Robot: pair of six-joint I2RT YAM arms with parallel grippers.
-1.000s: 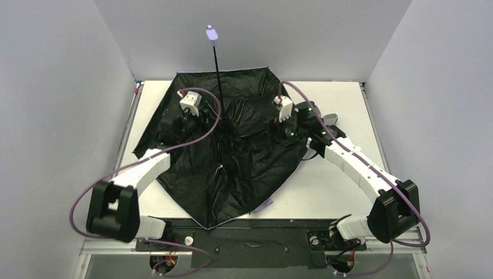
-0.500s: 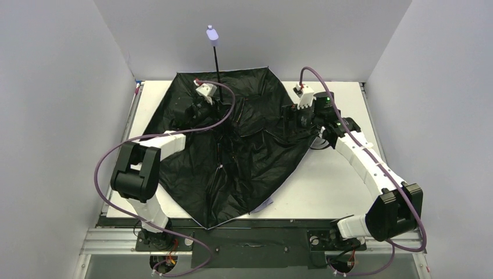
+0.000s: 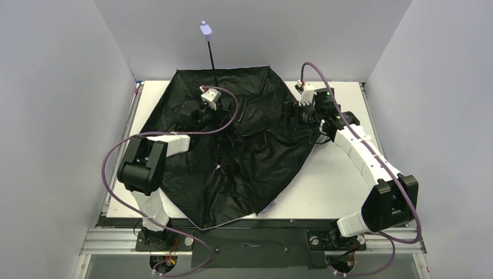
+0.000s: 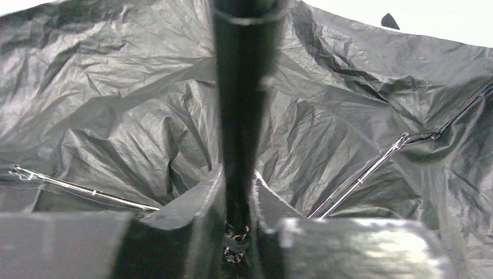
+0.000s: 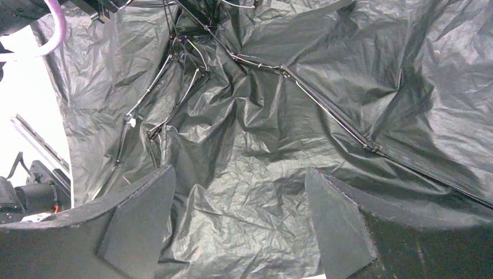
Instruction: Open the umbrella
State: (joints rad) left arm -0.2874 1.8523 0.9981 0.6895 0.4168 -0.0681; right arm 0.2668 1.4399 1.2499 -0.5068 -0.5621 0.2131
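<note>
SETTING: ROBOTICS LAB TEST CELL

Plain white panels (image 3: 52, 87) stand left of the left gripper (image 4: 237, 192), right of the right gripper (image 5: 238, 192) and beyond both. A white table (image 3: 337, 186) lies beneath them. At the table's near edge, a metal rail (image 3: 110, 249) carries both arm bases (image 3: 154, 235); purple cables (image 3: 104, 168) trail along the arms (image 3: 360, 151).

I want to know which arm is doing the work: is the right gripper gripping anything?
No, the right gripper is open over the umbrella, with nothing between its fingers.
</note>
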